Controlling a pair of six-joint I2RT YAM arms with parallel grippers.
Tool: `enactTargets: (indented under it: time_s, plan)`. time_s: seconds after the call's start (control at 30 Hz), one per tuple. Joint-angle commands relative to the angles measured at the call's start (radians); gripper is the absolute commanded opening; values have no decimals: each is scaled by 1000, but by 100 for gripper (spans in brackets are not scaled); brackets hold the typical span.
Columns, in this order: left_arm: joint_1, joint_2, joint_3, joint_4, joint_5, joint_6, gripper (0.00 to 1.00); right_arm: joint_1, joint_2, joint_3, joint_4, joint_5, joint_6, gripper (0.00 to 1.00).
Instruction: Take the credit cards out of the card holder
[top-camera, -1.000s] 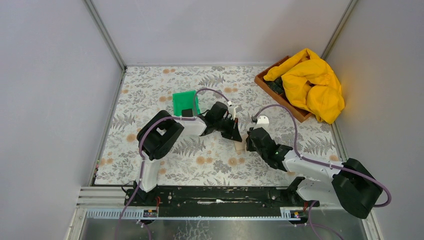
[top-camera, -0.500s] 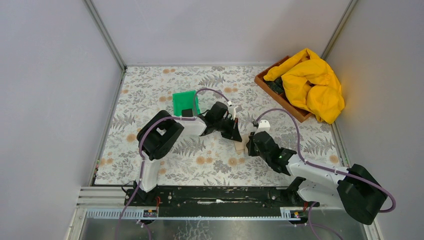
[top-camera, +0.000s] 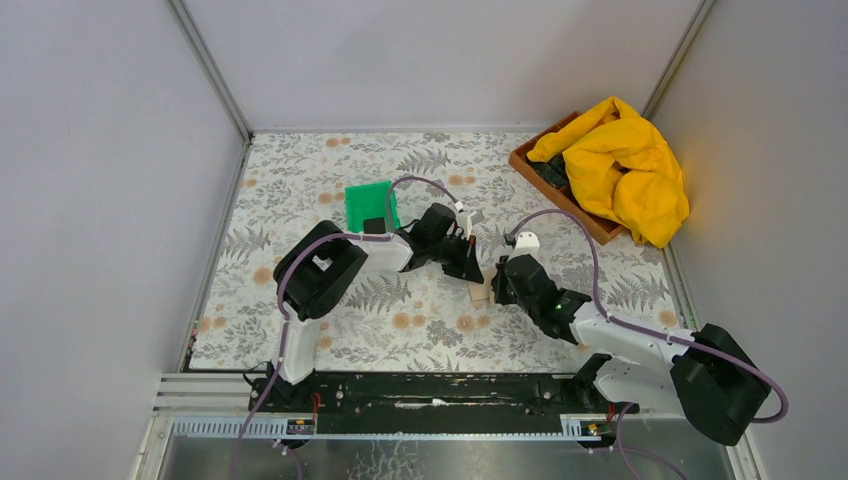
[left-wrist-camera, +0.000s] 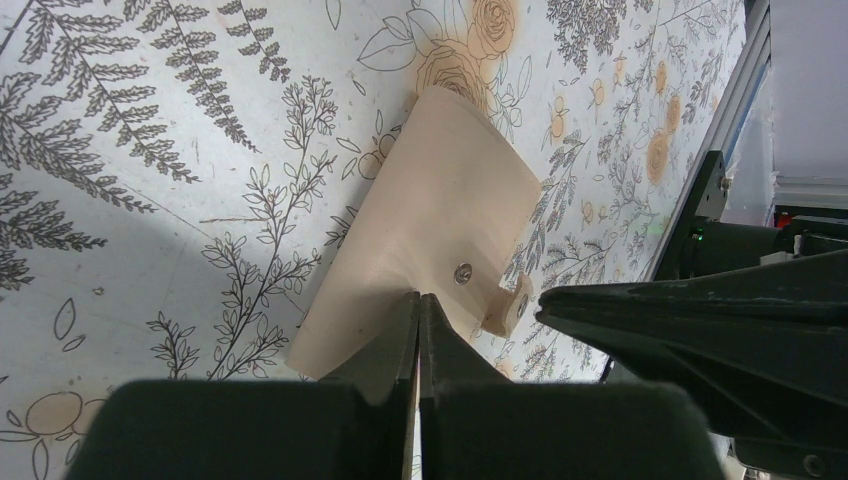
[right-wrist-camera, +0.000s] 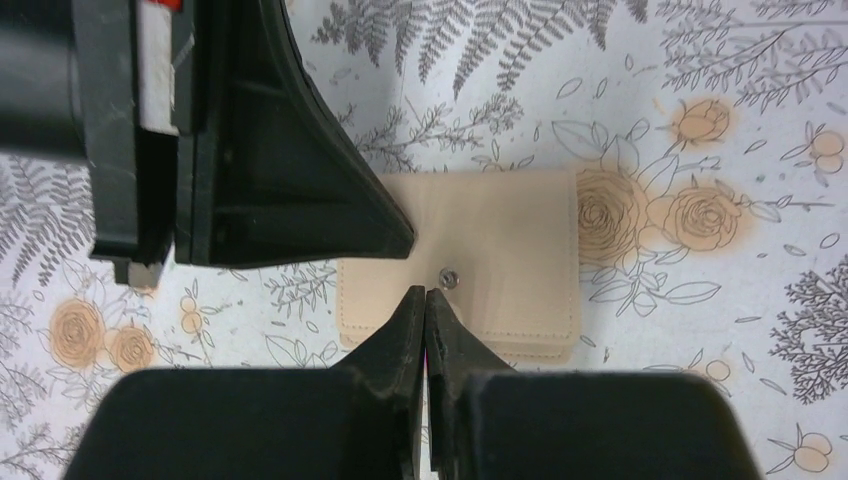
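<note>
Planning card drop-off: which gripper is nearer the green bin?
Left. The left gripper is a little rightward of the green bin; the right gripper lies farther that way.

Flat tan folding card holder (top-camera: 481, 293) lies on the floral-print tabletop (top-camera: 300, 180), right between the left pincer (top-camera: 474, 274) and the right pincer (top-camera: 497, 289). The green plastic bin (top-camera: 368, 203) sits well behind-left of the left pincer.
</note>
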Motion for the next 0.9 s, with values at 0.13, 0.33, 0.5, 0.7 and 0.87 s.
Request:
enactTargets:
  time_s: [0.13,0.33,0.5,0.7,0.87]
  plan:
    - [12,0,-21,-52,-98,38,0,-53,80,76,34,-7,-29,4]
    - [12,0,-21,-55,-99,40,0,-56,144,62,64,-67,-27,5]
    - [12,5,-16,-57,-99,40,0,-55,64,13,71,-120,-24,6]
    - [12,8,-15,-57,-96,38,0,-54,-39,-51,46,-162,-9,6]
    - [12,-2,-20,-50,-94,33,0,-54,-64,-135,66,-174,25,6]
